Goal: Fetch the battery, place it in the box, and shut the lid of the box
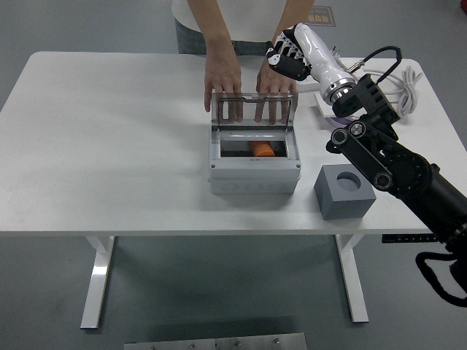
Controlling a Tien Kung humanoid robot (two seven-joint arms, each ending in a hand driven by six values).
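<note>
A grey box stands at the table's middle with its clear lid raised upright at the back. An orange battery lies inside it. My right hand is lifted above and behind the box's right rear corner, fingers curled and holding nothing. A person at the far side rests both hands behind the raised lid, fingers showing through it. The left arm is out of sight.
A grey block with a round hole stands right of the box. A white power strip and cable lie at the far right, partly behind my forearm. The table's left half is bare white.
</note>
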